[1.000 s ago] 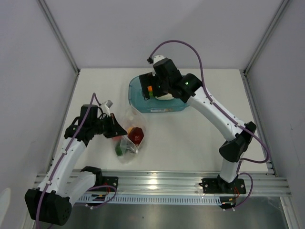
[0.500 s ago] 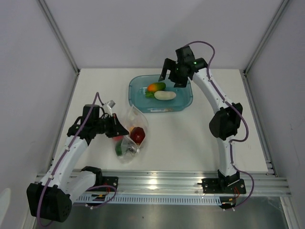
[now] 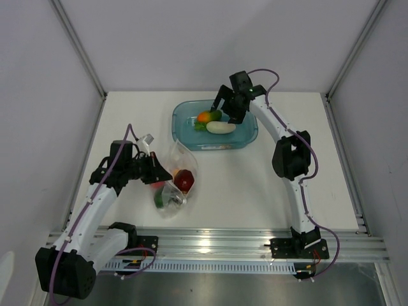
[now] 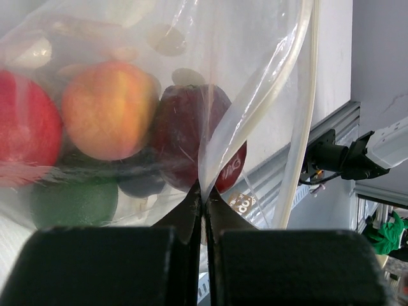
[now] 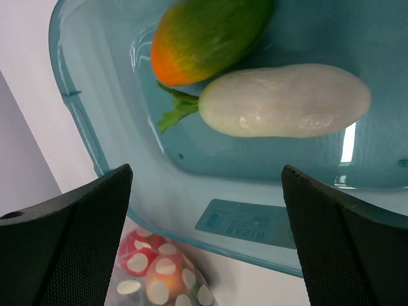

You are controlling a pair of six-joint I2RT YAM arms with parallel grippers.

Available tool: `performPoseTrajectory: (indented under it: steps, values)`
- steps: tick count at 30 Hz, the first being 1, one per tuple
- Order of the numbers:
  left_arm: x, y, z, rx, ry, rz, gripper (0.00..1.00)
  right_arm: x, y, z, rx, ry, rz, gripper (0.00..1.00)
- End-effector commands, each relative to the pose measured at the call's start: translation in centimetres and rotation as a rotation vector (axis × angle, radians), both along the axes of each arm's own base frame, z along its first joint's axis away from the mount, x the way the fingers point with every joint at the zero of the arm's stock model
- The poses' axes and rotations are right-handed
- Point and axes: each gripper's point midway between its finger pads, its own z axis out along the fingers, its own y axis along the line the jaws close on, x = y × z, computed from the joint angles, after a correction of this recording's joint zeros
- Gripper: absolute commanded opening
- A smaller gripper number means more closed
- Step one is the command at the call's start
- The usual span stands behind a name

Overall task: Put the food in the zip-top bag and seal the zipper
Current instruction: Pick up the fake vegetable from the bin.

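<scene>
Over teal tub (image 5: 95, 134), right fingers (image 5: 60, 248) spread wide, empty; left fingers (image 4: 95, 268) pinch crinkly clear bag (image 4: 258, 83).

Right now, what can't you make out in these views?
- Top external: the zipper of the zip-top bag is too small and clear to pick out, and the left gripper covers part of the edge.
- Left wrist: how many pieces of food are in the bag. They overlap, the plastic glares, and the fingers block the bottom.
- Right wrist: the red spotted item is cut off by the lower edge, so I can't identify it.
</scene>
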Motion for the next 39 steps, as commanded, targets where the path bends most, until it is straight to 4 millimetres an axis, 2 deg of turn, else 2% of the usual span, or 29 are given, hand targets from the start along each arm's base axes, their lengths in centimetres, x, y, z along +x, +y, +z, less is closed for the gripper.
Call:
performPoseTrajectory:
  steps: [1,4,11,18,25,27,31,32,33,34,35,36,39]
  values:
    - [0.4,0.3,-0.1,0.012,0.003,0.012,0.0,1.7,-1.2,-0.3,0.037,0.036,-0.179,1.0]
    - [0.4,0.3,-1.1,0.019,0.049,0.01,0.01,1.8,-1.5,-1.2,0.067,0.091,-0.281,0.99]
    - [0.5,0.4,-1.7,0.03,0.091,0.014,0.01,2.5,-2.7,-3.7,0.122,0.21,-0.471,0.99]
    - [0.4,0.5,-2.0,0.036,0.11,0.017,0.01,1.1,-2.9,-6.8,0.094,0.322,-0.523,0.99]
    - [0.6,0.6,-2.2,0.053,0.128,0.016,0.0,1.2,-2.3,-9.0,0.06,0.336,-0.537,1.0]
    - [0.7,0.8,-2.1,0.068,0.133,0.026,0.0,1.6,-2.1,-9.0,0.064,0.326,-0.536,0.99]
    - [1.8,2.2,-0.7,0.14,0.078,0.094,0.01,1.9,-2.0,-9.7,0.049,0.321,-0.54,0.99]
    - [2.6,3.5,-0.2,0.205,0.043,0.155,0.0,2.0,-2.0,-10.0,0.042,0.322,-0.54,0.99]
    - [2.5,4.5,-0.3,0.252,0.053,0.19,0.01,1.9,-2.0,-10.2,0.036,0.323,-0.537,1.0]
    - [2.9,5.3,0.5,0.293,0.03,0.229,0.01,1.8,-2.1,-10.4,0.03,0.326,-0.538,0.99]
    - [3.1,7.0,0.1,0.372,0.031,0.284,0.01,1.6,-2.1,-10.8,0.021,0.332,-0.534,0.99]
    - [2.6,7.8,-0.2,0.414,0.059,0.302,0.01,1.5,-2.2,-11.0,0.013,0.338,-0.533,1.0]
    - [2.2,9.2,-1.1,0.483,0.098,0.353,0.0,1.4,-2.3,-11.3,0.002,0.335,-0.525,0.98]
